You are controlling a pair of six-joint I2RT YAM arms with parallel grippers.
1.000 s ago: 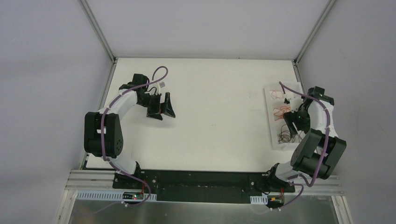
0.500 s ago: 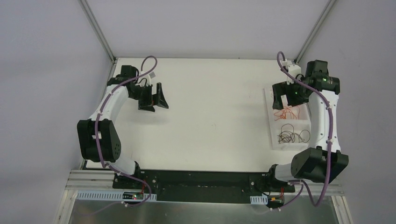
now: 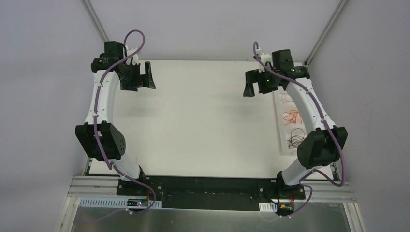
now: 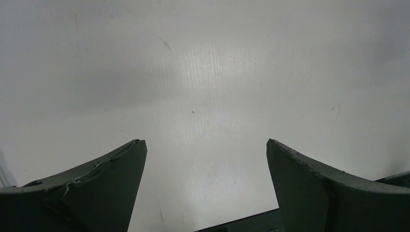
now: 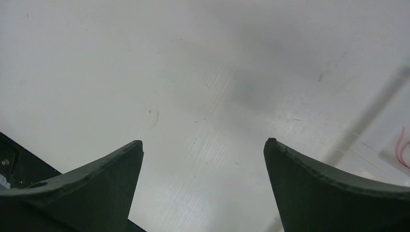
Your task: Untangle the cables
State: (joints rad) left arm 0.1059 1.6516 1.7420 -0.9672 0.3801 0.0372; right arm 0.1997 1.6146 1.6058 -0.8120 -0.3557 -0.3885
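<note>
The cables lie in a clear tray [image 3: 279, 126] at the table's right edge, in separate groups: red curls [image 3: 286, 99] at the far end, orange curls [image 3: 293, 117] in the middle, black curls [image 3: 295, 141] nearest. My right gripper [image 3: 255, 90] is open and empty, raised over the far table left of the tray. In the right wrist view [image 5: 204, 141] it hangs over bare table, with a bit of red wire [image 5: 401, 145] at the right edge. My left gripper [image 3: 146, 85] is open and empty, raised at the far left; the left wrist view [image 4: 204, 141] shows only bare table.
The white table [image 3: 208, 121] is framed by grey walls and metal corner posts [image 3: 99, 29]. The right arm's links [image 3: 309, 104] pass over the tray's right part. The arm bases sit on a black rail [image 3: 208, 186] at the near edge.
My right gripper has risen out of the tray and swung left toward the far middle. My left gripper has lifted and moved to the far left corner. Both stay open.
</note>
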